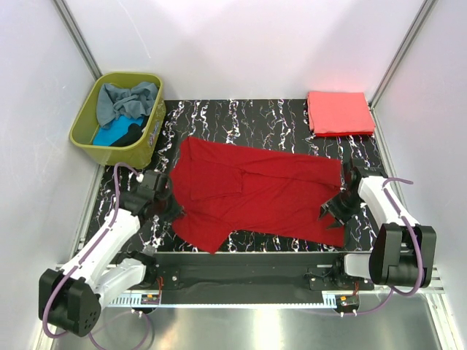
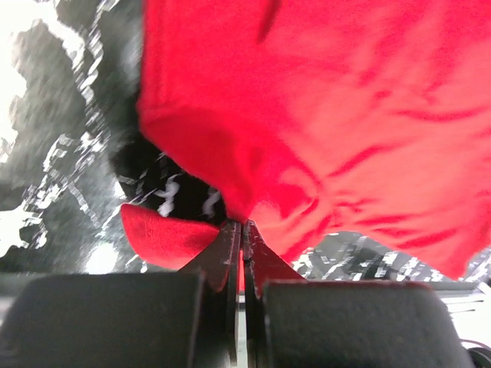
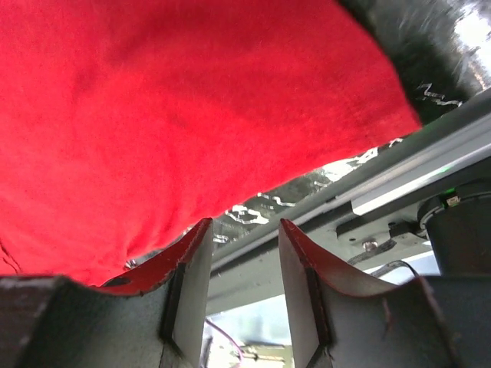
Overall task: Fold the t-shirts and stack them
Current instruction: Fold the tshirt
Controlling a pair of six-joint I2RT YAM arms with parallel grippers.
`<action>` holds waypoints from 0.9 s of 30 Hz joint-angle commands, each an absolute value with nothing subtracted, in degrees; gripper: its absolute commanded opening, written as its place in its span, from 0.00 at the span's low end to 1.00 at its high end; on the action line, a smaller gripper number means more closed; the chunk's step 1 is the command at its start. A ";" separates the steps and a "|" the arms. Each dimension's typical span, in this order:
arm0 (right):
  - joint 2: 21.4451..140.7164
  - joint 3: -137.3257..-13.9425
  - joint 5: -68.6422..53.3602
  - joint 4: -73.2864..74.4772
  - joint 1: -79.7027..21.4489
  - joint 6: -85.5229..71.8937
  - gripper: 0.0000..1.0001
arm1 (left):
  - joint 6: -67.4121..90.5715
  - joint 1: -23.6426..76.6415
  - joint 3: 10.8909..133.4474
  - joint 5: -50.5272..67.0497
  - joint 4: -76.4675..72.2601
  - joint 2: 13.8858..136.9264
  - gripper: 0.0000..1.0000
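From above, the dark red t-shirt [image 1: 255,193] lies spread across the middle of the black marbled desk [image 1: 255,117], collar to the left and hem to the right. The left hand [image 1: 169,208] sits at its near left edge, by the sleeve, and the right hand [image 1: 328,208] at its near right corner. A coral-pink t-shirt [image 1: 339,113] rests folded at the far right corner of the desk, well apart from the red one. In the olive-green basket [image 1: 84,135] at the far left, a grey-blue t-shirt [image 1: 124,98] is heaped over a turquoise t-shirt [image 1: 109,135] and a black t-shirt [image 1: 131,135]. Through the left wrist camera, the left hand [image 2: 242,230] is pinched together on a fold of the dark red t-shirt [image 2: 322,115], which is drawn up off the desk [image 2: 61,153]. Through the right wrist camera, the right hand [image 3: 242,230] has its fingers apart with a clear gap between them. The edge of the dark red t-shirt [image 3: 169,115] lies just beyond the tips, and a metal rail [image 3: 399,176] runs to the right.
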State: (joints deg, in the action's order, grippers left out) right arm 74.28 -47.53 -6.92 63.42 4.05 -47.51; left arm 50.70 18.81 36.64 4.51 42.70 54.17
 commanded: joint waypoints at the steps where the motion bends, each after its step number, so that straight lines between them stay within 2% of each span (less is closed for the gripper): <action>1: 76.54 -48.78 -1.59 59.53 4.66 -50.80 0.47 | 46.94 18.98 39.72 4.40 40.78 53.17 0.00; 3: 78.04 -49.91 -2.02 56.20 4.66 -49.75 0.47 | 46.41 18.98 39.55 5.01 40.26 53.61 0.00; 6: 80.67 -52.73 -6.58 48.03 4.66 -46.33 0.36 | 45.79 19.07 38.76 5.97 39.55 54.49 0.00; 7: 81.47 -53.52 -9.38 46.07 4.66 -45.54 0.27 | 45.62 19.07 38.59 6.50 38.94 54.84 0.00; 10: 86.12 -57.82 -12.20 40.35 4.48 -42.19 0.21 | 45.09 19.07 37.53 7.29 37.36 56.33 0.00; 16: 95.44 -66.61 -13.53 37.79 2.64 -38.85 0.20 | 45.17 18.90 36.48 9.67 36.65 61.79 0.00; 21: 97.20 -70.13 -12.92 37.53 2.46 -37.36 0.21 | 47.29 16.79 36.64 2.91 43.05 57.48 0.01; 22: 97.90 -70.48 -12.57 37.70 2.46 -36.92 0.21 | 46.68 16.61 37.52 0.46 45.85 58.09 0.07; 23: 98.17 -71.10 -12.57 37.88 2.46 -35.78 0.21 | 45.45 16.44 38.40 0.27 46.75 58.97 0.22; 27: 99.93 -71.81 -12.39 39.11 2.55 -33.84 0.21 | 41.50 16.61 43.48 -4.21 47.20 58.62 0.40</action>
